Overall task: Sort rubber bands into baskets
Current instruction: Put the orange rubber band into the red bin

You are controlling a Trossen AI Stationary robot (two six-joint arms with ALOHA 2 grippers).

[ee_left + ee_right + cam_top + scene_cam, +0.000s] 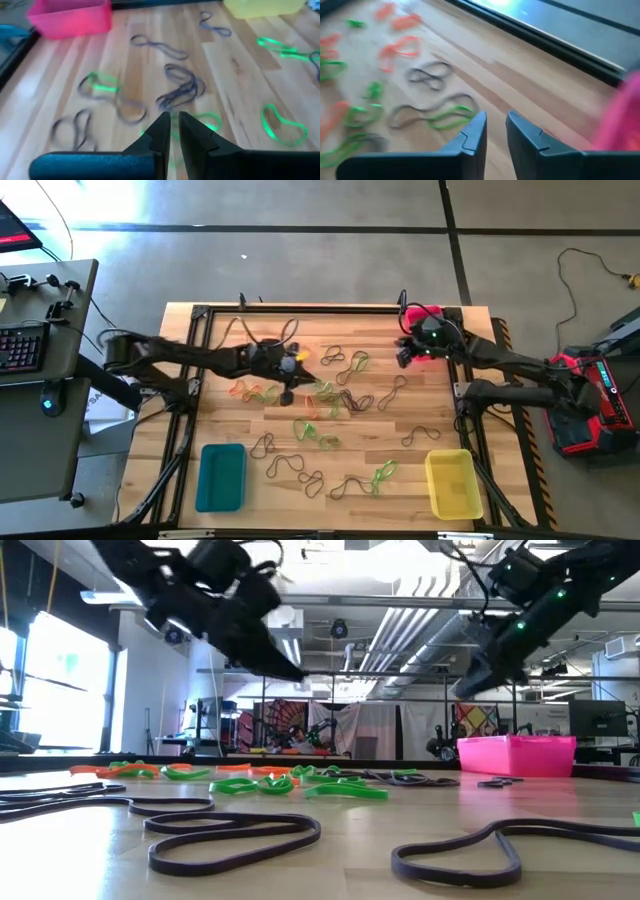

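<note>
You see thin floppy rubber bands (330, 395) in orange, green and dark brown scattered across the middle of the wooden slatted table (420, 480), none yet visible in the teal rectangular plastic basket (221, 476) or the yellow one (452, 482); the pink basket (424, 314) sits at the far edge, largely under the right gripper (405, 352). The left gripper (288, 394) hangs above the central tangle. Both grippers show fingers nearly together with a narrow gap and nothing between them. Expect each band to be light, limp and stretchy, lying flat and often overlapping neighbours. Judge the best hold to be a pinch on one free strand, away from crossings.
</note>
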